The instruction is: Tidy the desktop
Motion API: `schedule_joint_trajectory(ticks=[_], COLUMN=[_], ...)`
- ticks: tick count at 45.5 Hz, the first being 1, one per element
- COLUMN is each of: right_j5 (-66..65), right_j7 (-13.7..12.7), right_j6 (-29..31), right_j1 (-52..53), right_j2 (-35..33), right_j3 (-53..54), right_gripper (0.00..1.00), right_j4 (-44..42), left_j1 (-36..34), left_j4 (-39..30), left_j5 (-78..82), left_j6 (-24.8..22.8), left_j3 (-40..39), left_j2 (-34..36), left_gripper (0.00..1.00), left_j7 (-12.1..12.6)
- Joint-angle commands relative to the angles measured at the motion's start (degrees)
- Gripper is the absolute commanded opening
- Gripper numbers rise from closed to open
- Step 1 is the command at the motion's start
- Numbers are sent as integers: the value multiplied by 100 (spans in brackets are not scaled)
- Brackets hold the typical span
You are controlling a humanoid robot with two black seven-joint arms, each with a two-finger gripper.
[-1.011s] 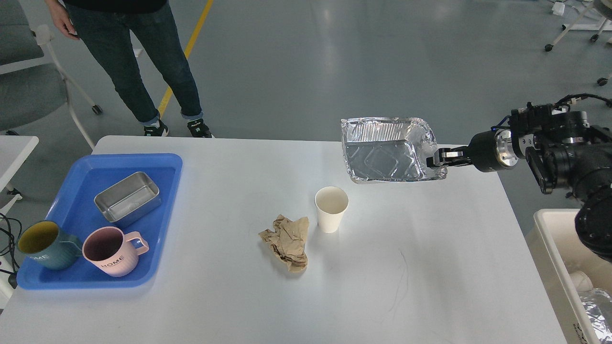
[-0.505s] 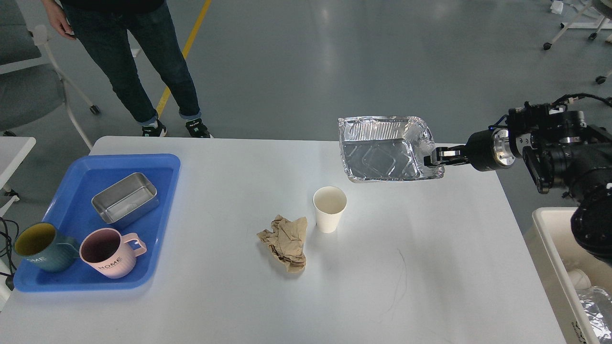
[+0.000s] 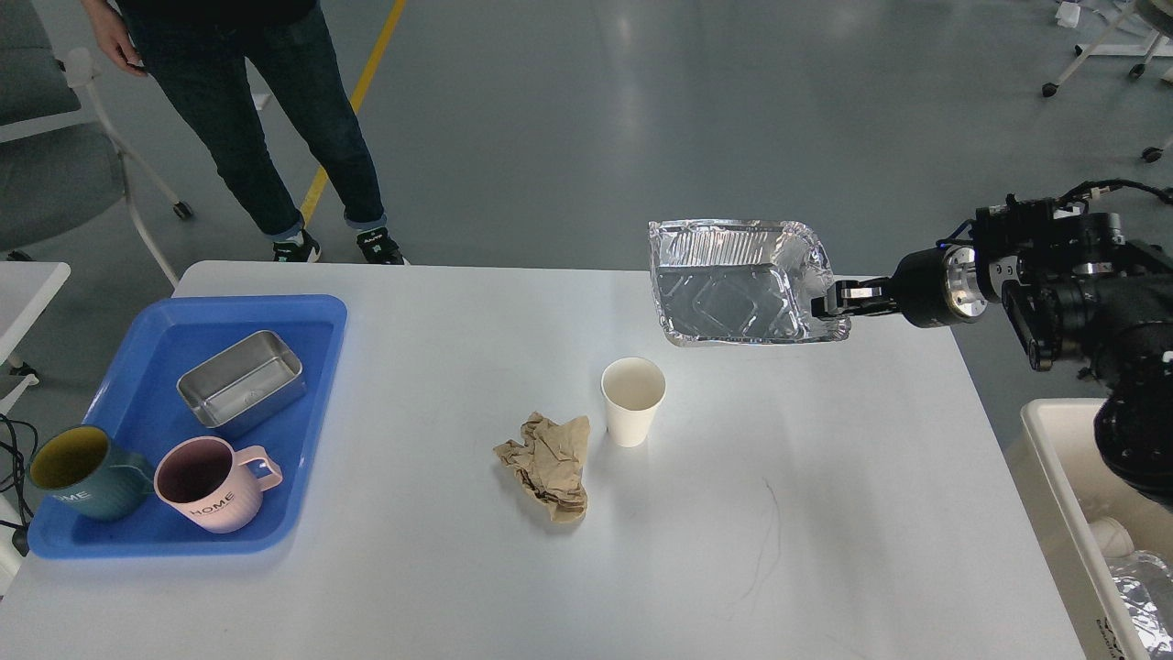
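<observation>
The right tool (image 3: 829,304) is clamped on the right-hand rim of a crinkled foil tray (image 3: 738,282), holding it tilted up in the air over the far right part of the bench (image 3: 825,513). The left tool isn't in the shot at all.

Just below the foil tray, a white paper cup (image 3: 632,400) stands upright near the middle of the bench, and a crumpled brown paper wad (image 3: 548,463) lies just beside it on the left. Over by the left edge sits a blue tray (image 3: 312,316) carrying a steel box (image 3: 242,392), a pink mug (image 3: 209,483) and a dark teal mug (image 3: 81,469). A white bin (image 3: 1054,477) sits off the right edge near the front corner, with some foil in it. Someone in jeans (image 3: 266,119) stands past the far left corner.
</observation>
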Motion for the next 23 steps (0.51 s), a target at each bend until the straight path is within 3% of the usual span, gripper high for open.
schedule_joint_trajectory(ticks=[1, 11, 23], right_j5=[0, 9, 9], right_j7=[0, 0, -9], right_j6=[0, 0, 0], right_j1=[8, -1, 8], right_j2=[-17, -35, -8], right_j3=[0, 0, 0], right_gripper=[0, 0, 0], right_j4=[-8, -8, -8], left_j1=[11, 72, 380], left_j4=[9, 0, -123], left_j5=[85, 76, 822], left_j6=[0, 0, 0], left_j3=[5, 76, 646], left_j2=[-99, -134, 41], left_gripper=[97, 97, 97], left_j7=[-677, -1319, -1372])
